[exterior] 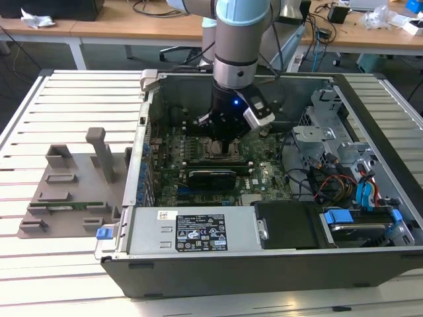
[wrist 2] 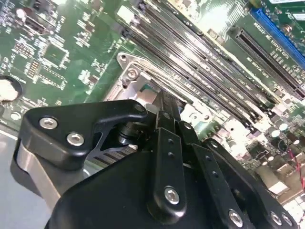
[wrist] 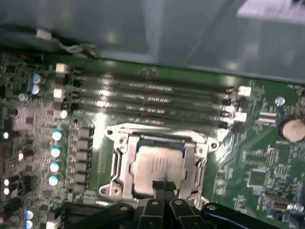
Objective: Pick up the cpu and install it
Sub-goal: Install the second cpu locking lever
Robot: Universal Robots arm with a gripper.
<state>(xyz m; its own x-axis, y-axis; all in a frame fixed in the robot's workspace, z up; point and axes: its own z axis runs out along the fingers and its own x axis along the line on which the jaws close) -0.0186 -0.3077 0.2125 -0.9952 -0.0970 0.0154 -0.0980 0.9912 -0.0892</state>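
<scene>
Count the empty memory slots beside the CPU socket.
4 memory slots, empty, run side by side in one bank along one edge of the socket, where the cpu sits. More may be hidden.

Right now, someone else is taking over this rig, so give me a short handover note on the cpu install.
Gripper: down inside the open computer case, over the motherboard socket; fingertips close together at the cpu's edge. They do not grip it.
Cpu: lying flat within the socket's metal frame, silver top up, beside the memory slots.
Done: cpu brought to the socket.
Left: confirm it is fully seated; full seating can't be judged.
</scene>
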